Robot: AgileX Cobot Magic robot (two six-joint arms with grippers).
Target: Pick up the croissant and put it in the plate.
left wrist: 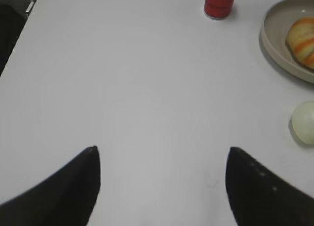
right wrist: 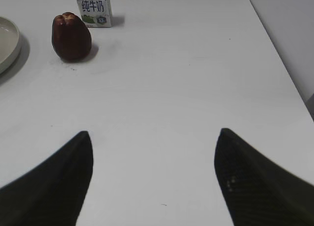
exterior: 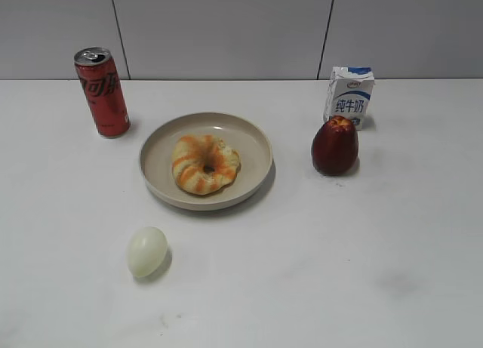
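Observation:
The croissant (exterior: 204,164), a ring-shaped tan pastry with orange stripes, lies inside the beige plate (exterior: 253,140) at the table's middle. In the left wrist view the croissant (left wrist: 301,40) and the plate (left wrist: 274,44) show at the right edge. The plate's rim (right wrist: 9,44) also shows at the left edge of the right wrist view. My left gripper (left wrist: 162,155) is open and empty over bare table, well left of the plate. My right gripper (right wrist: 154,138) is open and empty over bare table, right of the plate. Neither gripper shows in the exterior view.
A red soda can (exterior: 102,91) stands left of the plate, also seen in the left wrist view (left wrist: 219,3). A pale egg (exterior: 147,251) lies in front of the plate, also seen in the left wrist view (left wrist: 305,123). A dark red apple (exterior: 334,146) and a milk carton (exterior: 349,95) stand to the right.

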